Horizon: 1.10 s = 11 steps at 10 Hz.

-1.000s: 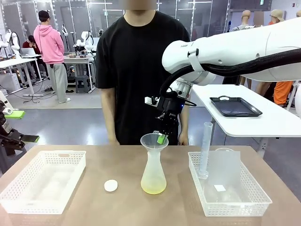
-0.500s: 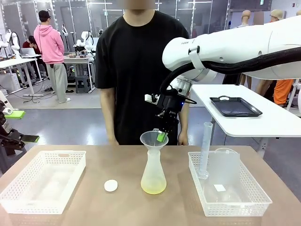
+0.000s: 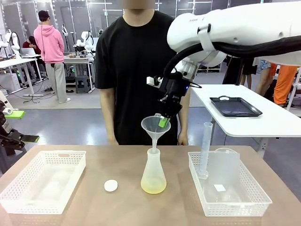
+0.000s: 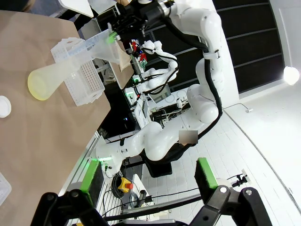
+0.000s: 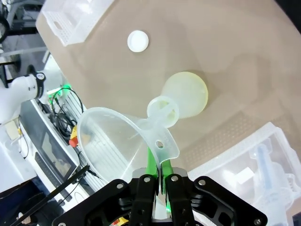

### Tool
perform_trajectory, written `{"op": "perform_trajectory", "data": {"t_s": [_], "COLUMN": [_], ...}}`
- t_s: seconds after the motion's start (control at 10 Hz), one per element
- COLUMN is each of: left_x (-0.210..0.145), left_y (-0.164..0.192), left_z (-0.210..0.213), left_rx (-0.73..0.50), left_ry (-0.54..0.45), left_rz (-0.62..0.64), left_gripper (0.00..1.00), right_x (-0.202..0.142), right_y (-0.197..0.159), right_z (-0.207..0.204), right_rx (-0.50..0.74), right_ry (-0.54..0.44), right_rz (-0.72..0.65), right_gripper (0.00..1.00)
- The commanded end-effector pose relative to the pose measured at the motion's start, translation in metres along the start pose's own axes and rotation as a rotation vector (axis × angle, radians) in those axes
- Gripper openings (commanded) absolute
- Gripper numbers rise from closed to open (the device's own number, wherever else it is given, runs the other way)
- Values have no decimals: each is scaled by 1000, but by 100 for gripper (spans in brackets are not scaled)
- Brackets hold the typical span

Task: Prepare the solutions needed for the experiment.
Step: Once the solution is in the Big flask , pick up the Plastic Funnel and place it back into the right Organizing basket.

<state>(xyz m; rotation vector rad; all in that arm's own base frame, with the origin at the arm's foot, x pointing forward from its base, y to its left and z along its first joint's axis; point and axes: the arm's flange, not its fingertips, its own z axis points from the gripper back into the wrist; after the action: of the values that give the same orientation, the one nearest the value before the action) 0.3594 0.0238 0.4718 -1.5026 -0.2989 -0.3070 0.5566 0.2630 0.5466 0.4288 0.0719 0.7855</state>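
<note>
Grips the funnel [image 3: 155,126] by its rim wall, beside the tab, with the right tool [image 3: 162,123], jaws pressed shut on the thin plastic, raised above the tabletop [image 3: 117,207]. Holds the left tool [image 4: 148,172] spread wide, with nothing between its pads. Finds the solution [image 3: 153,189] straight below the right tool, as a shallow yellow-green layer at the bottom of the flask [image 3: 154,172]. Shows the funnel stem at or just inside the flask mouth; cannot tell which.

Could drag or tip the flask on a slanted lift, with the stem catching the neck, and so spill the liquid. Could lose the funnel from so narrow a pinch on a slick rim. Could shed drops from the stem onto the tabletop on the way aside.

Counts one funnel, one flask, one white disc [image 3: 111,185] below and left of the right tool, one graduated cylinder [image 3: 205,150] below and right of it, and two white baskets: the right-hand basket [image 3: 235,205] around the cylinder, the left-hand basket [image 3: 28,205] well apart to the left
</note>
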Motion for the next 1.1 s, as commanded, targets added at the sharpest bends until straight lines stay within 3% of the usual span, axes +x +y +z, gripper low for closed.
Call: {"op": "perform_trajectory", "data": {"t_s": [0.0,0.6,1.0], "left_x": [0,0,0], "left_y": [-2,-2,-2], "left_z": [0,0,0], "left_rx": [-7,-7,-7], "left_ry": [7,7,7], "left_rz": [-5,-5,-5], "left_gripper": [100,100,100], "right_x": [-19,-48,-90], "right_y": [11,34,15], "right_z": [14,53,67], "right_rx": [-40,-58,-35], "right_ry": [-32,-110,-125], "right_rz": [-16,1,-76], "right_gripper": [0,0,0]}}
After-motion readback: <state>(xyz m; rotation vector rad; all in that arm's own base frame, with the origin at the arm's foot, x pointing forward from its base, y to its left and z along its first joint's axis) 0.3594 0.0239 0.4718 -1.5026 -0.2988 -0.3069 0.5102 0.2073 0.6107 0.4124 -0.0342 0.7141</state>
